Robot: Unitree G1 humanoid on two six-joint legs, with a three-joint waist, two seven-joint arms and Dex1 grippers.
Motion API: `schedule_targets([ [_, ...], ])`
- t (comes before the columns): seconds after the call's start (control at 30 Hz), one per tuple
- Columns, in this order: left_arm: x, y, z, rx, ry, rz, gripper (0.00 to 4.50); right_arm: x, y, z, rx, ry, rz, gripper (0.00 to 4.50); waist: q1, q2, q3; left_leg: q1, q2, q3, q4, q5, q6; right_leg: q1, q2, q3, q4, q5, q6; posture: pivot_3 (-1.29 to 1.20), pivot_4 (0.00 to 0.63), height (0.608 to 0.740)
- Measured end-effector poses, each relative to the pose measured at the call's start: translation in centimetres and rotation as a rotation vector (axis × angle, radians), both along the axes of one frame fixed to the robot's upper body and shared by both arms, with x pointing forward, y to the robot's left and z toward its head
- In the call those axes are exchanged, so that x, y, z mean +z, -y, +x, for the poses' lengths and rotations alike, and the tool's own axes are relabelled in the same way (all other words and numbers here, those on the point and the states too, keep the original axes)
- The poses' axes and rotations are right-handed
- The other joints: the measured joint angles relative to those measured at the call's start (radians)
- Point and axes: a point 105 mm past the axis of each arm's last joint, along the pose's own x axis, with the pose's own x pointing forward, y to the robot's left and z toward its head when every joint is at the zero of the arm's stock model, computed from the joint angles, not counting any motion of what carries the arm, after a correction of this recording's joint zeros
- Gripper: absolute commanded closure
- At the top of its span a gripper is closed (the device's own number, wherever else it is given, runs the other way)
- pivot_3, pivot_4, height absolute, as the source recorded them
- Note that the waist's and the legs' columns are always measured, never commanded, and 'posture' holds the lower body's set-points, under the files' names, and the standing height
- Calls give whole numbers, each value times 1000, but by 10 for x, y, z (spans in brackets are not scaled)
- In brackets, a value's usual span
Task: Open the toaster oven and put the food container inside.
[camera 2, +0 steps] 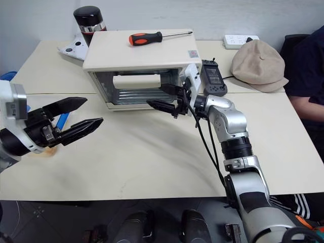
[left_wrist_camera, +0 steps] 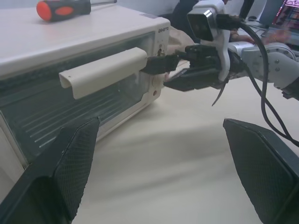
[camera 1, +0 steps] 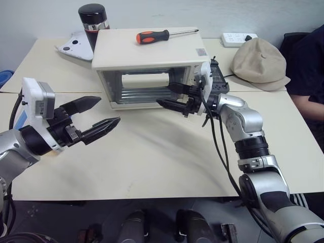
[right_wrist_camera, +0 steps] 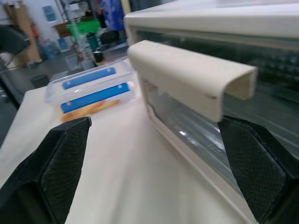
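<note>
So here's where I'm at: the toaster oven (camera 1: 152, 55) sits toward the back of the cream table (camera 1: 152, 162), door shut, its cream handle (left_wrist_camera: 105, 71) running across the top of the glass. My right gripper (camera 1: 174, 97) is up at the right end of that handle, pointing across the front of the door toward my left, fingers spread wide with nothing between them. From the left wrist view one finger looks level with the handle's end and the other lower, but I can't tell if either is actually touching it.

Left gripper (camera 1: 98, 114) hovers over the table's near left part, well apart from the oven, jaws also fully apart and empty.

The food container (right_wrist_camera: 91, 88) shows in the right wrist view: clear box with blue strips and yellow food inside, lying flat on the table off to the left of the oven, near it but not touching.

Other stuff: an orange-and-black screwdriver (camera 1: 154, 35) lies on the oven's roof, a black cylinder (camera 1: 92, 20) stands behind the oven's left corner, a beige cap (camera 1: 260, 63) rests on the right side of the table, with a white power strip (camera 1: 238, 38) behind it. A person in dark clothes (camera 1: 309, 71) sits at the right edge.
</note>
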Motion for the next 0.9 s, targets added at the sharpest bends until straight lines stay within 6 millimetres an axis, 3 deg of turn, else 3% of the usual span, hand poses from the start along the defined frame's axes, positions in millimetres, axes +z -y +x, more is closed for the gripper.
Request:
schedule_targets([
  [0.1,4,-3,7,27,34,7,0,-2,2,-11,50,14,-4,19,-3,0,0,0,0,0,-1,0,0,0,0,0,0,0,0,0,150,740],
  [0.27,19,-11,32,83,116,-8,1257,-30,5,-31,128,-12,-49,0,-4,0,0,0,0,2,-1,0,-1,-1,1,1,1,0,0,0,150,740],
  [0.3,20,-12,37,89,123,-2,1685,-34,5,-33,136,-22,-55,0,-7,0,0,0,0,3,-1,0,-1,-3,1,3,1,0,0,0,150,740],
  [0.43,27,-12,62,90,157,57,2818,-43,9,-41,140,-28,-70,0,-4,-1,0,0,0,8,-1,1,-1,-8,3,7,7,0,0,0,150,740],
  [0.63,-2,-7,99,49,108,253,4485,-58,6,-51,161,-58,-93,0,-6,-1,0,1,3,16,0,1,-1,-11,12,10,8,0,0,0,150,740],
  [0.8,-34,5,103,-81,52,415,4485,-58,8,-53,122,-44,-97,0,-5,-1,0,0,6,20,0,1,-1,-13,13,13,8,0,0,0,150,740],
  [0.9,-44,9,101,-131,30,456,4485,-64,18,-56,75,-51,-127,0,-4,-1,0,0,6,20,1,0,-1,-13,12,15,7,0,0,0,150,740],
])
